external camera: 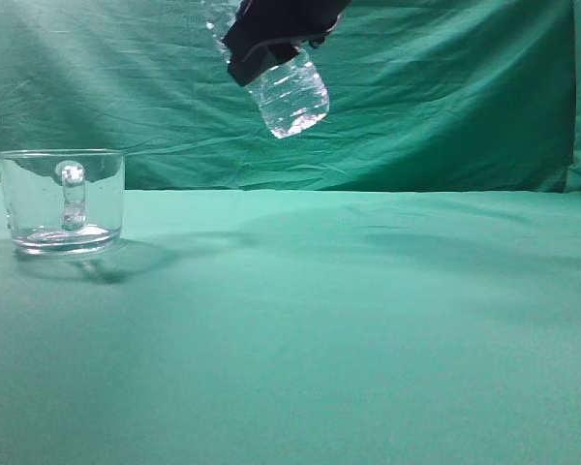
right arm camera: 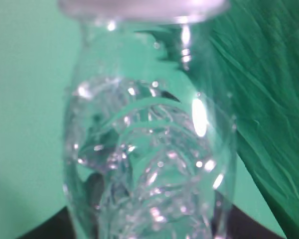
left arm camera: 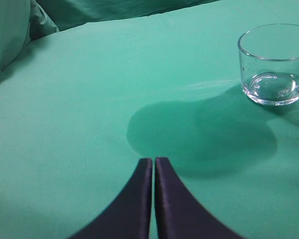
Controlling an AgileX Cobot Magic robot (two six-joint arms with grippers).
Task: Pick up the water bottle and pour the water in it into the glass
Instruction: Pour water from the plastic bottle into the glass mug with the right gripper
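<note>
The glass (external camera: 66, 199), a clear mug whose handle faces the exterior camera, stands on the green cloth at the far left. It also shows at the upper right of the left wrist view (left arm camera: 274, 64). My right gripper (external camera: 271, 39) is shut on the water bottle (external camera: 292, 95) and holds it tilted, high above the table and right of the glass, with its base down-right. In the right wrist view the ribbed bottle (right arm camera: 149, 164) fills the frame between the dark fingers (right arm camera: 144, 231). I cannot make out the water. My left gripper (left arm camera: 153, 160) is shut and empty above the cloth.
The green cloth (external camera: 349, 320) covers the whole table. A wrinkled green curtain (external camera: 445, 97) hangs behind it. A round shadow (left arm camera: 199, 134) lies on the cloth beside the glass. A folded cloth edge (left arm camera: 20, 30) rises at the right.
</note>
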